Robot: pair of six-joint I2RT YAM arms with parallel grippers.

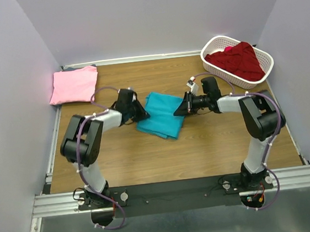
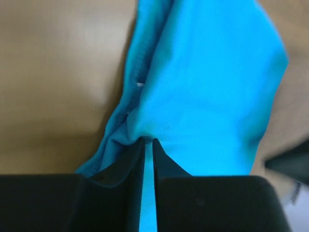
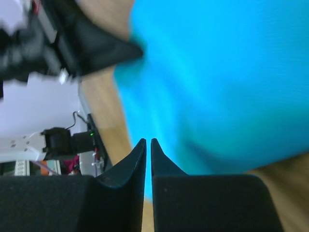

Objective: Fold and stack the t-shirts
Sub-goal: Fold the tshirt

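Observation:
The teal t-shirt (image 1: 160, 115) lies partly folded in the middle of the table. My left gripper (image 1: 142, 114) is at its left edge; in the left wrist view its jaws (image 2: 148, 140) stand nearly closed at a bunched fold of the teal t-shirt (image 2: 207, 82). My right gripper (image 1: 178, 111) is at the shirt's right edge; in the right wrist view its jaws (image 3: 148, 141) stand nearly closed with the teal t-shirt (image 3: 217, 82) beyond the fingertips. The light pink t-shirt (image 1: 74, 84) lies folded at the back left. The dark red t-shirt (image 1: 237, 60) is heaped in the basket.
A white slotted basket (image 1: 210, 46) stands at the back right corner. Grey walls close in the table on three sides. A metal rail (image 1: 52, 143) runs along the left edge. Both arms reach inward from the near edge.

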